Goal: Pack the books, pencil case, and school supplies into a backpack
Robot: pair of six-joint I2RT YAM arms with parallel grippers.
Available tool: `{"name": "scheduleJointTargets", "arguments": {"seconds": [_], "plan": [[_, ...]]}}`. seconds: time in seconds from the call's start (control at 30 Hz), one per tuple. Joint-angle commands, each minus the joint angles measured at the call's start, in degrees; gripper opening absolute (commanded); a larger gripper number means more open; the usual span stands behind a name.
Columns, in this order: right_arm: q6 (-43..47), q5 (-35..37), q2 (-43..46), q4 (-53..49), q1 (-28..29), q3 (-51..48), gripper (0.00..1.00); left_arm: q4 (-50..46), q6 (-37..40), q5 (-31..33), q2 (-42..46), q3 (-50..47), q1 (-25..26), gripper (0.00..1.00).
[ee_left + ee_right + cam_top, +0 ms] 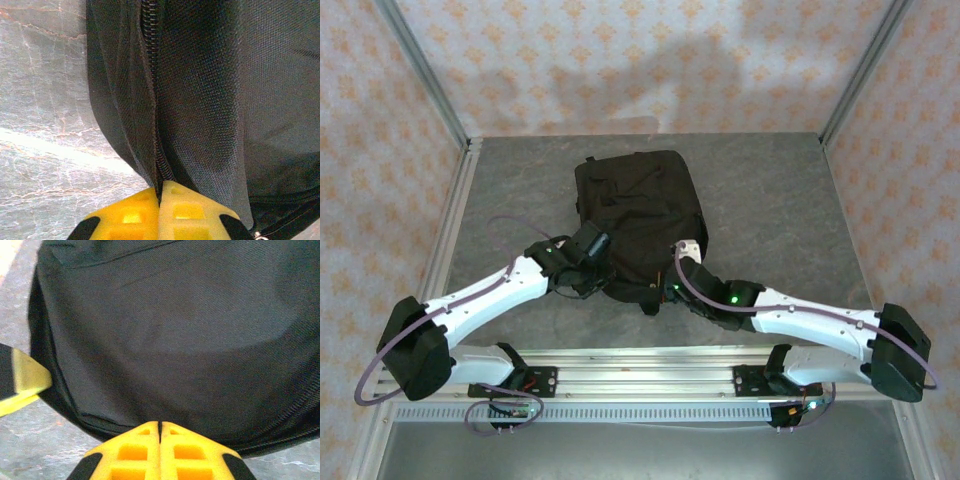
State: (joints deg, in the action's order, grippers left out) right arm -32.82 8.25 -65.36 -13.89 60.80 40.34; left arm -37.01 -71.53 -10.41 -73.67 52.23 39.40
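Top view: the backpack lies flat mid-table, with the left gripper and right gripper at its near edge.
Left wrist view: the fingers are pressed together at the zip.
Right wrist view: the fingers are closed tight and empty, with their tips against black fabric.
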Motion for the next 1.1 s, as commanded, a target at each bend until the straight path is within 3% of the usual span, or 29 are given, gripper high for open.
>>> {"name": "scheduleJointTargets", "arguments": {"seconds": [0.0,0.3,0.5,1.07], "plan": [[3.74,7.24,-1.68,-7.25,0.89,3.47,0.0,-2.66,1.07,3.93,0.14,-0.16,0.15,0.0],[10.31,21.89,-9.75,-18.28,5.61,11.88,0.0,-3.24,1.92,4.53,0.44,-0.27,0.15,0.0],[10.01,31.65,-14.88,-25.12,9.5,17.15,0.0,-3.97,2.6,4.78,0.87,-0.37,-0.17,0.0],[7.46,35.51,-10.95,-27.35,9.53,14.57,0.0,-8.02,5.95,6.01,8.16,-3.41,-5.28,0.0]]}}
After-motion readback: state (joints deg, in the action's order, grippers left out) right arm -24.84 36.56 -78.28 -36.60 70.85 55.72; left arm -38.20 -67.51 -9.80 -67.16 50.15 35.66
